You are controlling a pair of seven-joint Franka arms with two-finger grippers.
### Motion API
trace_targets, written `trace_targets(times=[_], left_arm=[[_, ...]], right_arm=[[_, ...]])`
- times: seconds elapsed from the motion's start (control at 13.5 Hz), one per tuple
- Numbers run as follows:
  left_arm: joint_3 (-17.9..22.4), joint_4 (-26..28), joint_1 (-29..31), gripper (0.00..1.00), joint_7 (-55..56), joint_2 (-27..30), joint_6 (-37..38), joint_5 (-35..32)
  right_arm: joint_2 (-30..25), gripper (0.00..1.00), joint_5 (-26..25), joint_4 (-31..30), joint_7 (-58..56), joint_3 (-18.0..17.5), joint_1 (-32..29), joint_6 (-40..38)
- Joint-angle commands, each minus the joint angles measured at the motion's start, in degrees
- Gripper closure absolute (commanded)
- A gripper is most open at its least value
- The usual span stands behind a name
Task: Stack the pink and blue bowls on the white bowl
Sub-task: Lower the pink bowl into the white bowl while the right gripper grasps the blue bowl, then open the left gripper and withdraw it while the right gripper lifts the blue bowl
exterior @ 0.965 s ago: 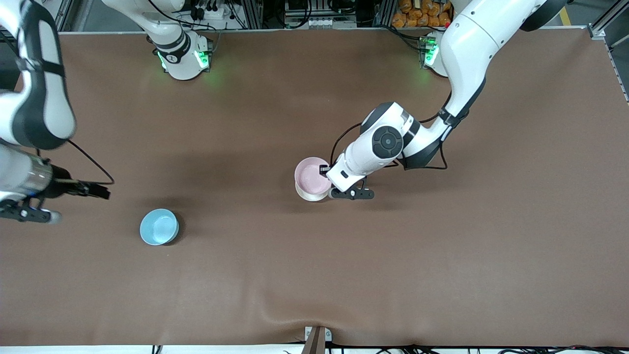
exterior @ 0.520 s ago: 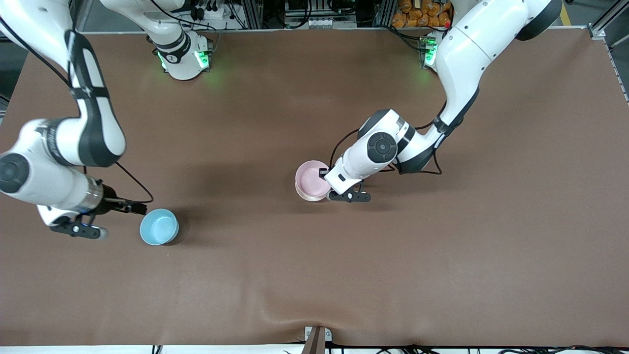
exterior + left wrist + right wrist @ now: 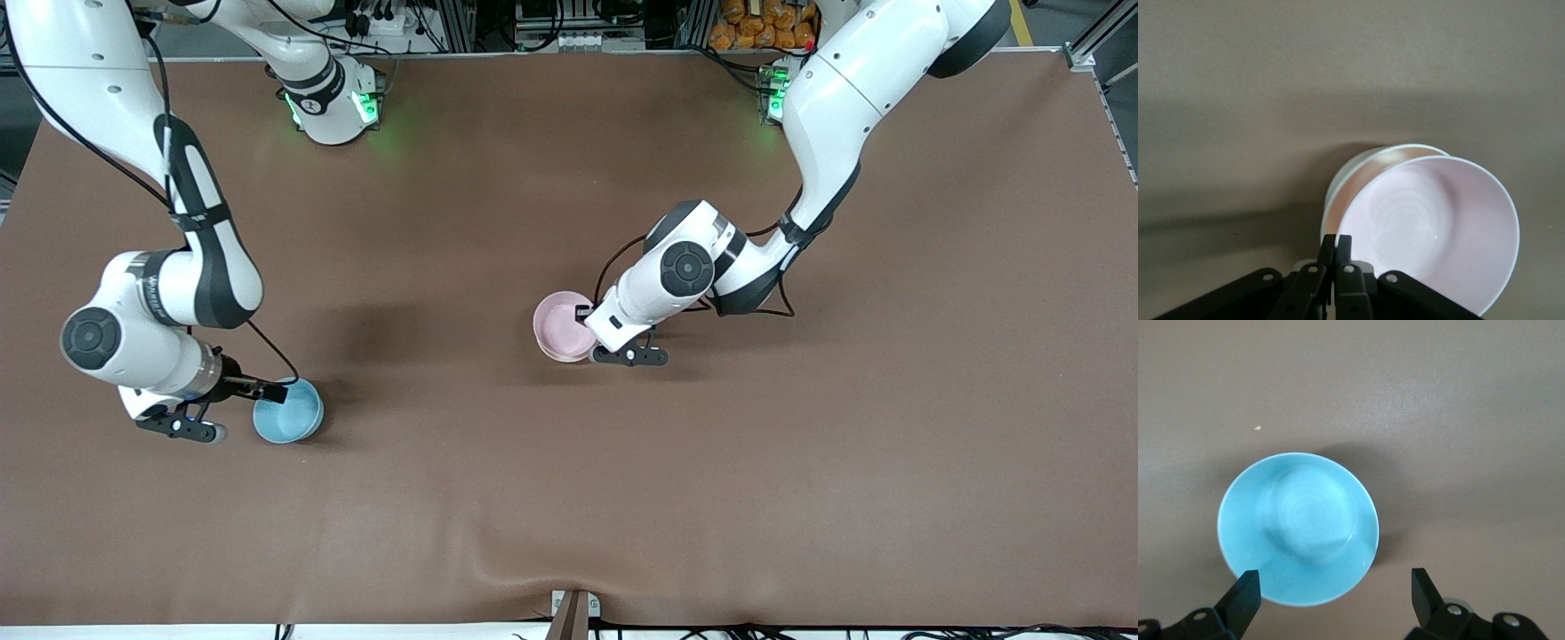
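The pale pink bowl [image 3: 562, 324] sits in the white bowl [image 3: 560, 359] at mid table, and only a sliver of white rim shows under it. My left gripper [image 3: 593, 348] is shut on the pink bowl's rim. In the left wrist view the pink bowl [image 3: 1431, 227] lies slightly askew in the white bowl [image 3: 1341, 181], with my left gripper [image 3: 1336, 244] pinching its rim. The light blue bowl [image 3: 289, 410] stands upright toward the right arm's end. My right gripper [image 3: 222, 425] is open just beside it. In the right wrist view the blue bowl [image 3: 1298, 528] lies just ahead of my open right gripper [image 3: 1333, 590].
The brown table mat [image 3: 800, 444] spreads wide around both bowls. A small metal bracket [image 3: 573, 609] sits at the table edge nearest the camera. The arm bases [image 3: 333, 102] stand along the edge farthest from the camera.
My right arm has swung in from the table's end to the blue bowl. My left gripper has lowered the pink bowl deeper into the white bowl.
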State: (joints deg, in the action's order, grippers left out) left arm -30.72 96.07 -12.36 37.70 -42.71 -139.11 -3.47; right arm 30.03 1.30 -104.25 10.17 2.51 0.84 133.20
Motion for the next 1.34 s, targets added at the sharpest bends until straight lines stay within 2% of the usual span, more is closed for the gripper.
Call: trace_targets(times=[0.0, 0.07, 0.15, 0.3, 0.37, 0.52, 0.59, 0.67, 0.97, 1.11, 1.26], left_arm=[[2.14, -1.06, -2.13, 1.0, 1.85, -0.09, -0.28, -1.63], [2.41, -1.24, -2.31, 0.58, 2.02, -0.09, -0.28, -1.54], [2.41, -1.32, -2.31, 0.01, 2.55, 0.26, -0.37, -1.63], [2.41, -1.5, -1.96, 0.0, 2.64, 1.92, -0.37, -1.63], [2.41, -1.5, -1.18, 0.0, 2.55, 3.67, -0.2, -1.63], [2.42, -1.41, 3.63, 0.0, 2.2, 11.03, 3.99, -1.72], [2.41, -1.94, 5.84, 0.0, 1.85, 13.42, 6.98, -1.81], [2.07, -2.81, 8.3, 0.0, 1.24, 15.45, 9.62, -1.81], [1.89, -4.83, 13.85, 0.0, 0.88, 25.29, 22.8, -1.02], [2.33, -9.73, 14.64, 0.0, 0.71, 28.9, 34.2, -1.37], [2.24, -13.18, 16.32, 0.0, 0.18, 30.57, 40.65, -1.81]], right_arm=[[1.25, 0.0, -0.16, -1.39, -0.5, -0.4, -1.53, 3.19], [2.04, 0.0, -0.16, -1.39, -0.5, -0.4, -2.06, 3.81], [3.18, 0.0, -0.08, -1.39, -0.42, -0.4, -2.16, 4.77], [4.6, 0.0, 0.01, -1.48, -0.33, -0.4, -2.24, 6.01], [4.95, 0.16, 0.1, -1.48, -0.24, -0.4, -2.68, 6.01], [5.39, 0.74, 0.63, -1.57, 0.02, -0.49, -3.21, 6.1], [5.56, 0.94, 0.8, -1.57, 0.37, -0.58, -3.21, 6.1], [5.57, 1.0, 1.76, -1.57, 0.46, -0.58, -3.21, 6.1], [4.95, 1.0, 3.79, -1.57, 0.37, -0.58, -3.56, 5.93], [4.43, 1.0, 3.79, -1.57, 0.37, -0.58, -3.56, 5.49], [1.19, 1.0, 3.79, -1.74, 0.37, -0.58, -4.09, 3.13]])
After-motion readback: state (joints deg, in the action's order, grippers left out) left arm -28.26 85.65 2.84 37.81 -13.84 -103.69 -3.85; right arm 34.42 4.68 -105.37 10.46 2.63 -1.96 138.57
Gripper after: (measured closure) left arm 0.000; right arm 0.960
